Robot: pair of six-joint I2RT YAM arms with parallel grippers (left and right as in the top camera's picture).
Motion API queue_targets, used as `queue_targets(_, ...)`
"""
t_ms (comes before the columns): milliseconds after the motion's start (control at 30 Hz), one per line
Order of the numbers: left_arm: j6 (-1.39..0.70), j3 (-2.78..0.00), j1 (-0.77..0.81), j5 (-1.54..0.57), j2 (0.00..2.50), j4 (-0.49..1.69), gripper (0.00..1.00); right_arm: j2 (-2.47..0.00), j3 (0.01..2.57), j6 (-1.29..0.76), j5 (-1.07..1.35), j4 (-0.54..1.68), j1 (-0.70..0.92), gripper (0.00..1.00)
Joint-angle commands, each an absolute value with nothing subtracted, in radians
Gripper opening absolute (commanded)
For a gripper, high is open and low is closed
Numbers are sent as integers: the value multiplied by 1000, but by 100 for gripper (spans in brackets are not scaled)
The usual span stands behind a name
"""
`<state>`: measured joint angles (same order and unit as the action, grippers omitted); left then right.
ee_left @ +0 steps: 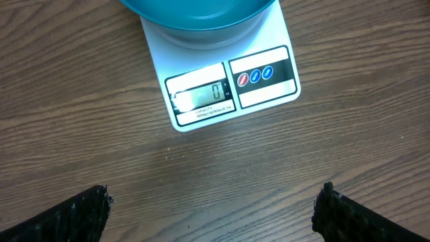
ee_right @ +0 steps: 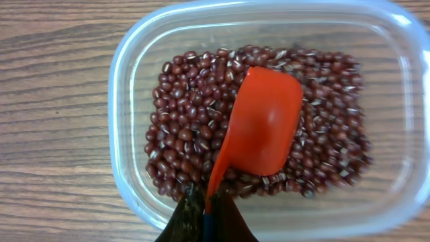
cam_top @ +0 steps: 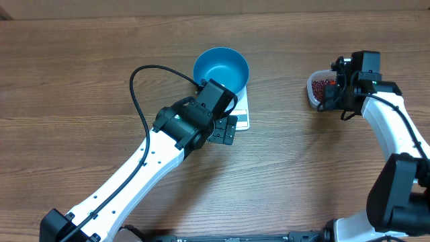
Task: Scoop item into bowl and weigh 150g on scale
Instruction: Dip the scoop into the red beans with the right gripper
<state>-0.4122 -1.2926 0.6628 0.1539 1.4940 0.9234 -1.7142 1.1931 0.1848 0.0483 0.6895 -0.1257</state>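
Scoop [ee_right: 259,128] handle pinched in closed right gripper [ee_right: 205,215], cup lying ahead on beans [ee_right: 181,114] in tub [ee_right: 121,81]; bowl [cam_top: 220,67] on scale [ee_left: 201,67] well off, beside wide-open left gripper [ee_left: 211,202].

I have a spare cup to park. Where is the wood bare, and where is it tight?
Bare: between the blue bowl and the clear tub; left of the left arm and cable; between that arm and the right arm. Crowded: by the scale, around the open left tool, and at the tub, where the right tool grips the scoop.
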Motion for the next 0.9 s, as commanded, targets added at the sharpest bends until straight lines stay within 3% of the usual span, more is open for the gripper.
queue_targets(0, -407, -1285, 660, 167, 1485, 923, 100, -1771, 1197, 184, 153, 692, -134, 3)
queue_targets(867, -407, -1285, 660, 167, 1485, 923, 100, -1780, 1197, 166, 477, 675, -315, 3)
